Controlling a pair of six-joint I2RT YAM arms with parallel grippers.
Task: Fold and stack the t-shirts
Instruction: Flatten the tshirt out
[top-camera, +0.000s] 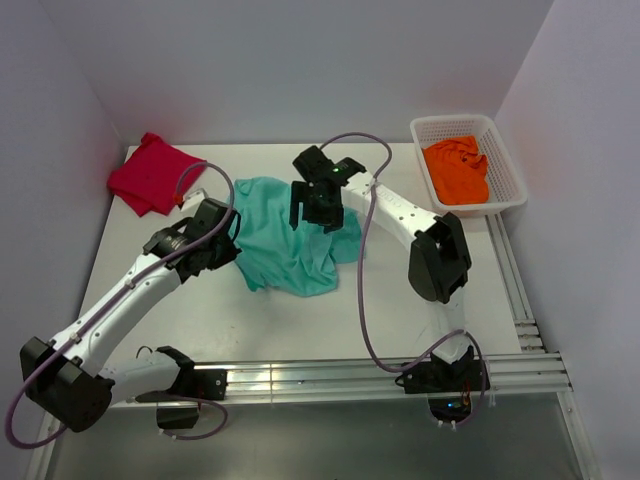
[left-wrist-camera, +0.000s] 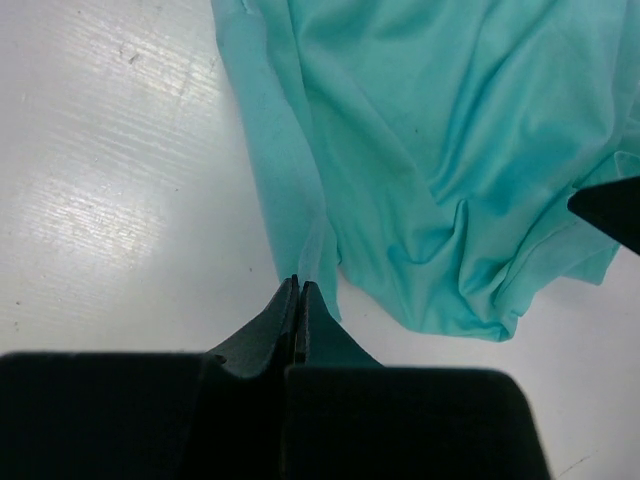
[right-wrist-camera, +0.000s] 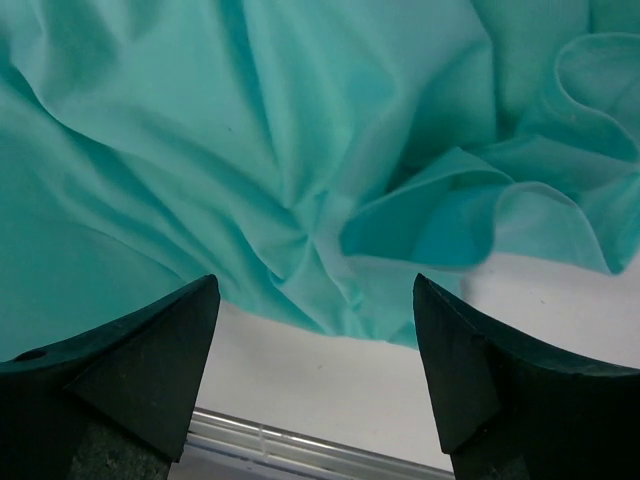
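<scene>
The teal-green t-shirt (top-camera: 290, 245) lies crumpled on the middle of the white table. My left gripper (top-camera: 233, 236) is at its left edge; in the left wrist view the gripper (left-wrist-camera: 299, 285) is shut, with the teal shirt (left-wrist-camera: 420, 150) lying below the tips. My right gripper (top-camera: 318, 214) hovers over the shirt's upper right part, open and empty; its wrist view shows the gripper (right-wrist-camera: 315, 290) spread above rumpled teal cloth (right-wrist-camera: 250, 150). The crimson-red t-shirt (top-camera: 152, 172) lies folded at the back left. The orange t-shirt (top-camera: 457, 170) lies bunched in the basket.
A white plastic mesh basket (top-camera: 508, 170) stands at the back right against the wall. Aluminium rails (top-camera: 350, 376) run along the table's near edge and right side. Purple cables loop off both arms. Walls close in the left, back and right.
</scene>
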